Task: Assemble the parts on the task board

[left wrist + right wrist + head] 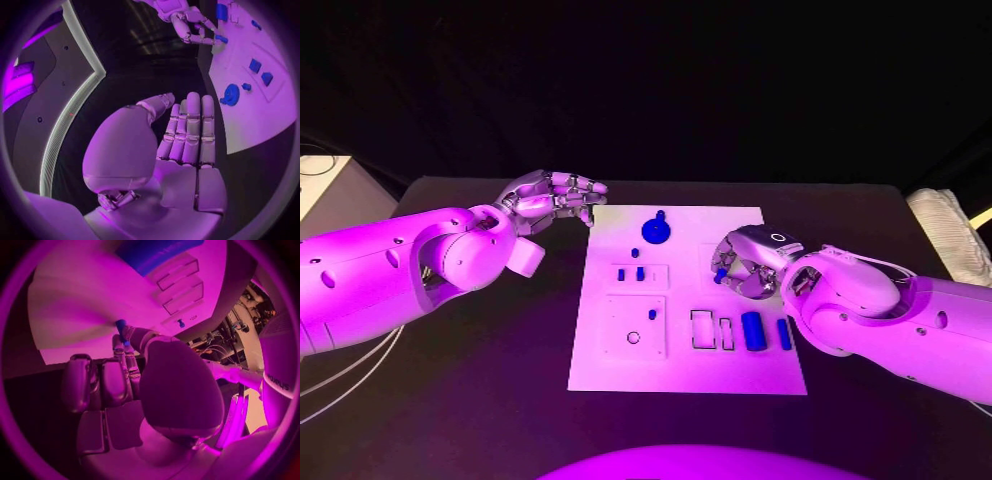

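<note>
The right silver hand [744, 262] pinches a small blue peg [720, 273] above the flat white task board's [687, 375] right side. The left silver hand [554, 196], fingers straight and empty, hovers off its far-left corner.

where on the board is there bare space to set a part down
Free: the task board's near strip below the plates and slots, and its far right corner beside the round blue part. Crowded: the middle, where the right hand pinches a small blue part.

I see the black table [473, 400] carrying the white board [733, 375] at its middle; a pale folded cloth [945, 235] lies at its right edge.
</note>
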Controlling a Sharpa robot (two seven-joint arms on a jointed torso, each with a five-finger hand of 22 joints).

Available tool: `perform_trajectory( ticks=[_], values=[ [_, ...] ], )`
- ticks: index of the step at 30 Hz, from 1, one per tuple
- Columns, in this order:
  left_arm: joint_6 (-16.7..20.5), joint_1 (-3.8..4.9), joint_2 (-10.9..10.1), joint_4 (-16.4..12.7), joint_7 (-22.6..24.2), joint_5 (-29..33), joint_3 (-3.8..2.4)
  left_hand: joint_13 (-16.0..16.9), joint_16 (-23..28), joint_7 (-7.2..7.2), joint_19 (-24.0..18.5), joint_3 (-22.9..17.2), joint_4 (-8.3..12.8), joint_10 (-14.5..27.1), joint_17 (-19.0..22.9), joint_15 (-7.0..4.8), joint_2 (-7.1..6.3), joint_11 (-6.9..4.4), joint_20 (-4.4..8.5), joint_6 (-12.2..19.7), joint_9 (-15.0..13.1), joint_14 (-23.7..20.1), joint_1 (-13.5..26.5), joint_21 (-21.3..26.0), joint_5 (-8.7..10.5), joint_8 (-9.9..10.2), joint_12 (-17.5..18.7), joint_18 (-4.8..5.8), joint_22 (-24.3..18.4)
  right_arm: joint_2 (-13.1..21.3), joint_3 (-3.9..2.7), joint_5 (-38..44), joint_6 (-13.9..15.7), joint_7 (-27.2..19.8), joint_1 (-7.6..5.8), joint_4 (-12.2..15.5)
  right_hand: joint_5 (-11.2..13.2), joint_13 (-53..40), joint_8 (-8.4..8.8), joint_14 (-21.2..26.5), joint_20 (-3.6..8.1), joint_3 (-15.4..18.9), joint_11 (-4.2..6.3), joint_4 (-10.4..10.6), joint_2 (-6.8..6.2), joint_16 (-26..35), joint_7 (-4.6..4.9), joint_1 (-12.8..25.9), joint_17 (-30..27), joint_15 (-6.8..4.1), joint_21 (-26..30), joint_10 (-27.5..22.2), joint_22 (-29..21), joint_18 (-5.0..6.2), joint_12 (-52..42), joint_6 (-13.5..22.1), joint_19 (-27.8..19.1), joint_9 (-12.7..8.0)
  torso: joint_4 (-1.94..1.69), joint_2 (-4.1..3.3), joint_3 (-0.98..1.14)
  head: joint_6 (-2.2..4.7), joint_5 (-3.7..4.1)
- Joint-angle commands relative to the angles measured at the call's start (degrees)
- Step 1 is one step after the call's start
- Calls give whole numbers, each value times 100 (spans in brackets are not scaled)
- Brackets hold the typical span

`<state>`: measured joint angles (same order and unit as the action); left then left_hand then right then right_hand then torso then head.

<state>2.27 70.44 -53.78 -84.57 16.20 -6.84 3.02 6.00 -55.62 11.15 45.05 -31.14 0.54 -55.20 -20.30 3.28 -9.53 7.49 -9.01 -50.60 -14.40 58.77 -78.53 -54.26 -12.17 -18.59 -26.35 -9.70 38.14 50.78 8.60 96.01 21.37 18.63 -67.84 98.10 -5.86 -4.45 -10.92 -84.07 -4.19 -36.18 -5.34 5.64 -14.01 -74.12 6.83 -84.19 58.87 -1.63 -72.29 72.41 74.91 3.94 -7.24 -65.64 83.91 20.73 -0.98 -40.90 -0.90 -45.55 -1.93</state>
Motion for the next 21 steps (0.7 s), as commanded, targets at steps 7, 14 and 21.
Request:
perform_trajectory(
  ticks=[7, 14, 21],
  values=[
    [-33, 0, 36, 41, 34, -3, -3, -10, 36, 1, 48, 9, 15, 34, 7, 0, 26, -6, -8, 14, 7, -5, -16, 28, -35, 11, 25, -78, 0, 79, -3, 56, 541, -70, -22, 146, 212, -148, -80, -22, 48, -113, 301, -179, 206, -62, -16, 78, 72, -50, -149, 389, 934, -87, -4, -32, 176, 103, -4, 9, -1, 47, 14],
    [-32, -1, 69, 100, 44, 7, -3, -10, 36, 1, 48, 9, 15, 34, 7, 0, 26, -6, -8, 14, 7, -5, -16, 28, -35, 11, 25, -78, 0, 144, -27, -121, 560, -125, -172, 256, 216, -166, -98, -23, 52, -142, 307, -228, 203, -64, -25, 106, 75, -55, -181, 407, 951, -93, 4, -43, 184, 126, 0, 7, 2, 70, 17],
    [-32, -3, 107, 151, 49, 15, -3, -11, 38, 0, 48, 9, 10, 35, 7, 0, 34, -6, -9, 15, 8, -4, -12, 29, -35, 10, 25, -78, 0, 235, -60, -427, 394, -196, -387, 427, 198, -181, -109, -29, 56, -172, 312, -276, 198, -78, -29, 127, 104, -59, -220, 422, 969, -100, 13, -45, 193, 143, -1, 8, -3, 84, 20]
  ],
)
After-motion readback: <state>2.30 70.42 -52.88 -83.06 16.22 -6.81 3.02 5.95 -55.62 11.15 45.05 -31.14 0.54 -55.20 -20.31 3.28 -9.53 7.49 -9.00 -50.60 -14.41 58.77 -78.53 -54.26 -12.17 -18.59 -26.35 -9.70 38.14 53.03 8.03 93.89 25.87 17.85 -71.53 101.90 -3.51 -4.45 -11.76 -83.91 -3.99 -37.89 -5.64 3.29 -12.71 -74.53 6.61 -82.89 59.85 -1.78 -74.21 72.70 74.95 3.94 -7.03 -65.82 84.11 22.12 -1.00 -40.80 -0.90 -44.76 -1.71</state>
